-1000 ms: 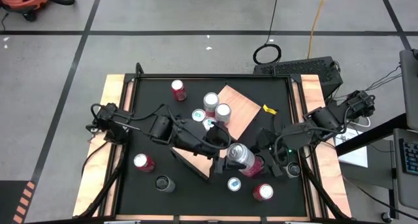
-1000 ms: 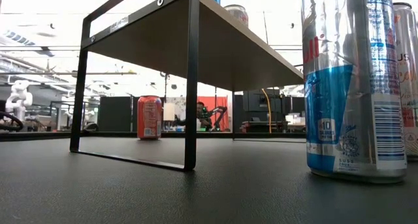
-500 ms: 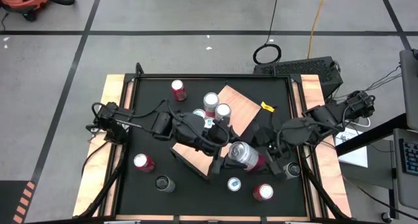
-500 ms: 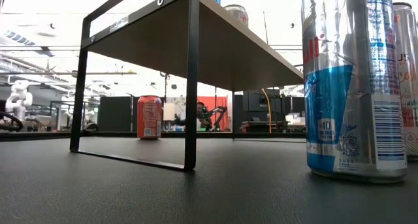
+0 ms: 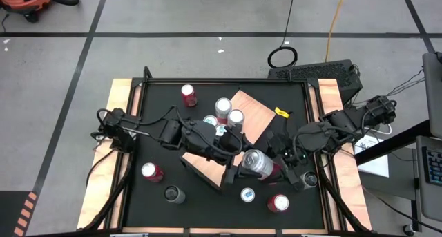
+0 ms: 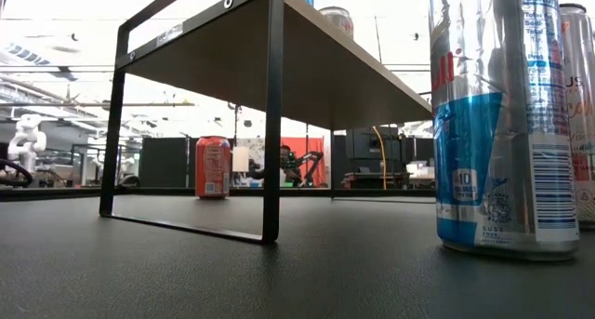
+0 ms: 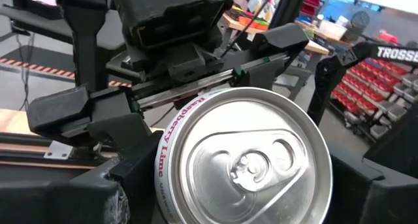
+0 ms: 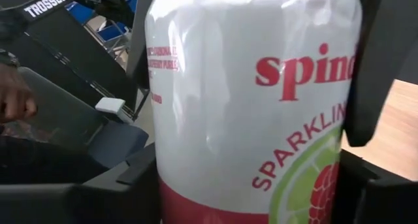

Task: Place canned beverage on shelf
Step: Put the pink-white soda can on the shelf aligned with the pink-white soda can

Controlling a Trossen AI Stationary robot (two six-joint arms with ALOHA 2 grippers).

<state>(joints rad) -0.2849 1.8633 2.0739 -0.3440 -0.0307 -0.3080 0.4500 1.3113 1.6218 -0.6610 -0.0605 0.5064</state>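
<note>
Both grippers meet on one sparkling-water can (image 5: 255, 165), held on its side in mid-air beside the shelf (image 5: 238, 130). The left gripper (image 7: 225, 185) clamps it by the top end, lid toward its camera; the right gripper (image 8: 251, 129) brackets the body, its fingers seemingly against the can, firmness unclear. The handover looks best served by a firm right-hand grip before the left lets go.
</note>
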